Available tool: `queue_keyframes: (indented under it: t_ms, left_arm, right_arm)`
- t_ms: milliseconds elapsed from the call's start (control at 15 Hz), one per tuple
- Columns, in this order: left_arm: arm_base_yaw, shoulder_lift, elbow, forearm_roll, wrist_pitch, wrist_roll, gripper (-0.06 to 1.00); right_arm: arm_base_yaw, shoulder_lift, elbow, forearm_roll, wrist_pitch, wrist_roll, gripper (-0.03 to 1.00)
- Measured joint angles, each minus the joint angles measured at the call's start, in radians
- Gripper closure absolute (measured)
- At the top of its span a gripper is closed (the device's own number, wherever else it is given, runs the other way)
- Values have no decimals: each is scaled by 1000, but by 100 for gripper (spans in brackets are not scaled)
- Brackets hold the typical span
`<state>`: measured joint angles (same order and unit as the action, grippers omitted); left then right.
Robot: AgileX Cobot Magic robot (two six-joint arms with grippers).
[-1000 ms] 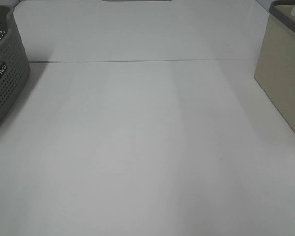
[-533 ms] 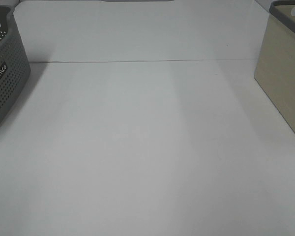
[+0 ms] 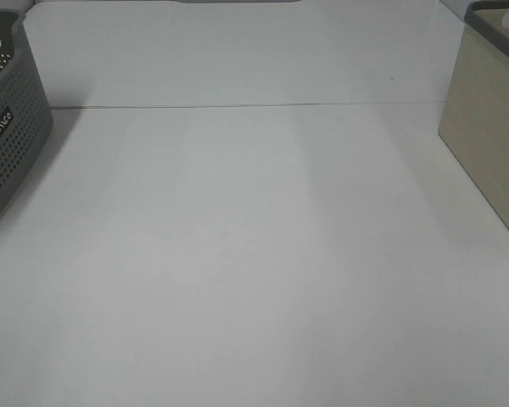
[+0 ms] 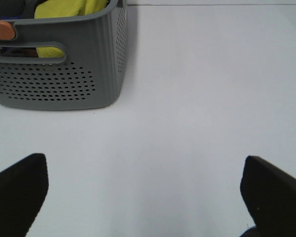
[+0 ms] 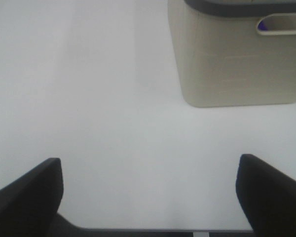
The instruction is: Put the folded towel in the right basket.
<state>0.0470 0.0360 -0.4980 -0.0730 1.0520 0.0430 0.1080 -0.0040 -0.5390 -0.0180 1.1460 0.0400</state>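
Observation:
A yellow towel [image 4: 64, 9] lies inside the grey perforated left basket [image 4: 59, 84]; only its top shows, so I cannot tell how it is folded. That basket also shows at the left edge of the high view [image 3: 8, 136]. The beige right basket [image 3: 488, 144] with a dark rim stands at the right edge and shows in the right wrist view [image 5: 239, 59]. My left gripper [image 4: 145, 197] is open and empty over the bare table, short of the grey basket. My right gripper [image 5: 148, 192] is open and empty, short of the beige basket. Neither gripper shows in the high view.
An orange object [image 4: 2, 29] lies at the grey basket's rim next to the towel. Something blue [image 5: 263, 24] shows through the beige basket's handle slot. A seam [image 3: 254, 106] crosses the white table [image 3: 254, 254] at the back.

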Motion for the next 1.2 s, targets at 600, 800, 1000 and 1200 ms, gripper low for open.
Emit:
queue_keyframes:
  t_ms: [600, 800, 1000, 1200]
  left_arm:
    - [0, 0, 0, 0, 0, 0, -5]
    - [0, 0, 0, 0, 0, 0, -5]
    - [0, 0, 0, 0, 0, 0, -5]
    - [0, 0, 0, 0, 0, 0, -5]
  right_arm:
    - [-7, 0, 83, 88, -40, -81, 6]
    - [-110, 0, 83, 90, -43, -81, 7]
    - [-130, 0, 83, 90, -43, -81, 7]
    - [-130, 0, 83, 90, -43, -81, 7]
